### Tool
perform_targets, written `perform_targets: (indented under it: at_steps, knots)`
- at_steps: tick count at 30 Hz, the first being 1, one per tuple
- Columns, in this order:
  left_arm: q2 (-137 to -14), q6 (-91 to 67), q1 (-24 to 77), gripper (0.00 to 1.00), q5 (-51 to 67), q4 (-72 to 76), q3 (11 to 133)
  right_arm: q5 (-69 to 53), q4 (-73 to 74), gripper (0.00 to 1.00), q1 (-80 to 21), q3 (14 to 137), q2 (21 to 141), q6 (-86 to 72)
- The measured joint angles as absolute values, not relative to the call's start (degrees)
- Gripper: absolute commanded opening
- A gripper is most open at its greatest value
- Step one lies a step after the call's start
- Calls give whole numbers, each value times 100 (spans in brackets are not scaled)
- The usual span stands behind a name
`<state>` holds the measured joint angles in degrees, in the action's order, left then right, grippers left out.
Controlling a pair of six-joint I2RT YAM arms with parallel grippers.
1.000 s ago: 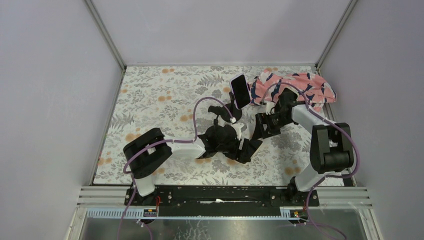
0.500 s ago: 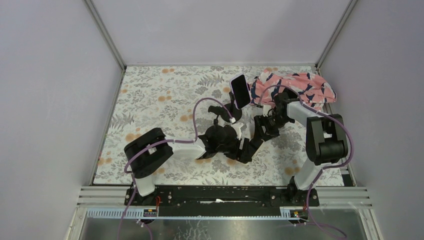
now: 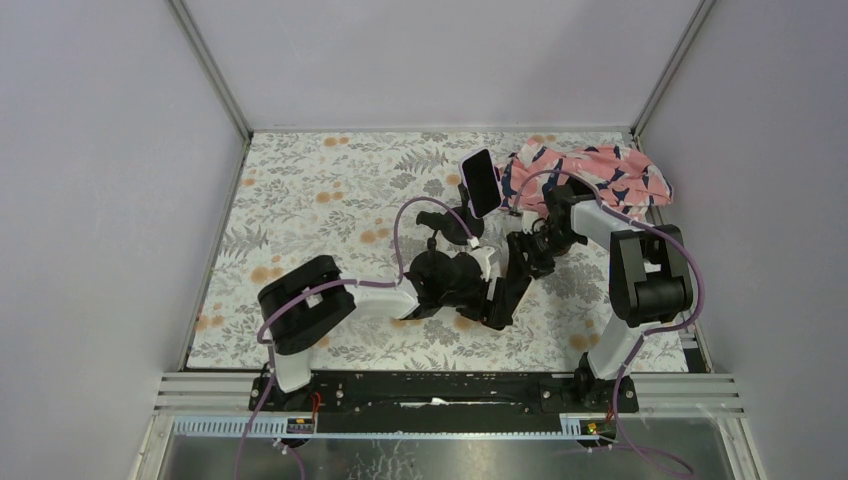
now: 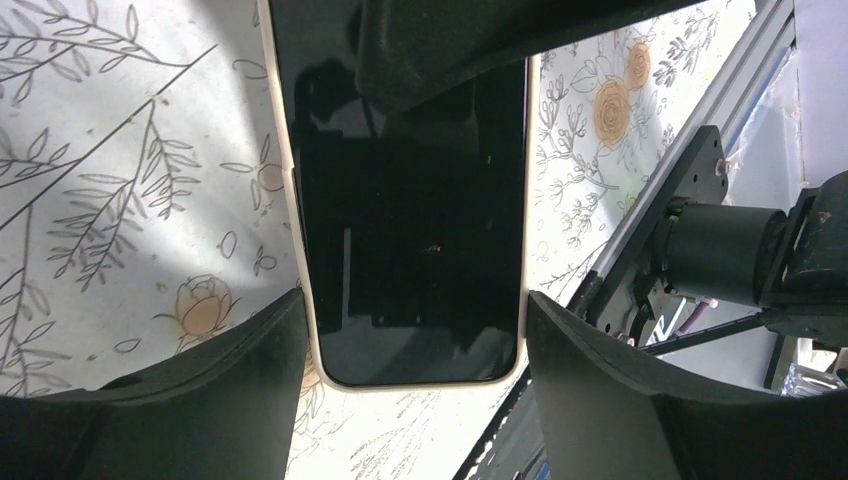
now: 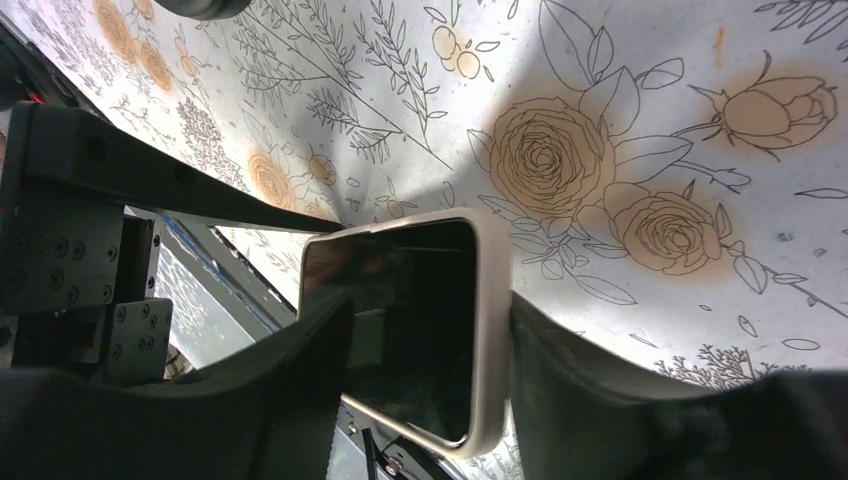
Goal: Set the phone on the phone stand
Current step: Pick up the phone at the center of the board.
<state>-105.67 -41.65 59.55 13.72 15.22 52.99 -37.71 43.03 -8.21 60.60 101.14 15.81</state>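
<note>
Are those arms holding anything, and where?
The left gripper holds a black-screened phone in a cream case by its long edges near one end. The right gripper straddles the other end; its grip cannot be told.

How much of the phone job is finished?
Done: the phone is off the table, gripped by the left gripper. Happening: the right gripper has its jaws around the other end, like a hand-over. Still to do: it isn't on the black stand farther back yet. A second phone is propped by that stand.
</note>
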Motion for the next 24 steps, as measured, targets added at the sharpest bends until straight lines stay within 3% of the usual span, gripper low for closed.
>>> perform_targets:
  at_steps: [10,17,24]
  knots:
    - [-10739,-4287,6016,17,1347,1503,5513,-3841,4152,24,-742,6093,10116,1472]
    - [-10763,-4324,6062,49,1280,1483,5555,-4182,4152,8,-626,6123,10110,1415]
    - [-10718,-4226,6180,69,1129,1562,5529,-4775,4379,0,-357,6086,9985,1623]
